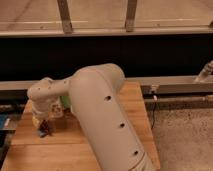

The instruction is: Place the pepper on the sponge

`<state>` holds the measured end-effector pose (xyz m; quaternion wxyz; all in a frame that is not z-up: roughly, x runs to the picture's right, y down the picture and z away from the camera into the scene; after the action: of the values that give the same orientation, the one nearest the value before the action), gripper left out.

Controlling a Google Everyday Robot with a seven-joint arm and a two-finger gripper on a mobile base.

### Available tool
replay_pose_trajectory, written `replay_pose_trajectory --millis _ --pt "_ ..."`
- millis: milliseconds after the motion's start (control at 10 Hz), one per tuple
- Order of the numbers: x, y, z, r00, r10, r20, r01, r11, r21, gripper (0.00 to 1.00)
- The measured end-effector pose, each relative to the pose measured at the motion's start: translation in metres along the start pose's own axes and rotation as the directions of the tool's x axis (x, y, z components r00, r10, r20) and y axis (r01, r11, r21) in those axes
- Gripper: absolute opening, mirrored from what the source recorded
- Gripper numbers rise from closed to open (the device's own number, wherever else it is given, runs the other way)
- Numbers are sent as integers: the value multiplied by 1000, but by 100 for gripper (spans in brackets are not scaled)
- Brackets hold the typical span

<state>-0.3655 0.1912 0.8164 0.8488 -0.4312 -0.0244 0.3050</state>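
Observation:
My cream arm (105,120) reaches down to the left part of the wooden table (135,107). The gripper (43,125) hangs at the arm's end, low over the table's left side. Directly beneath it lies the blue-grey sponge (42,133), partly covered by the gripper. A small dark reddish shape at the gripper's tip, just over the sponge, looks like the pepper (46,128). Whether it is held or rests on the sponge I cannot tell.
A green plate (65,102) peeks out behind the wrist, mostly hidden by the arm. Something yellow (36,121) sits just left of the gripper. A dark wall and a metal rail (175,85) run behind the table. Speckled floor (185,135) lies to the right.

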Motion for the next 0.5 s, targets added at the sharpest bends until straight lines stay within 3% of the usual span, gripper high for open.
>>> replay_pose_trajectory --millis 300,500 --pt "-1 1 1 1000 0 1 0 1000 -4 79" --pt "-2 2 -1 1000 -4 3 4 1000 -2 80"
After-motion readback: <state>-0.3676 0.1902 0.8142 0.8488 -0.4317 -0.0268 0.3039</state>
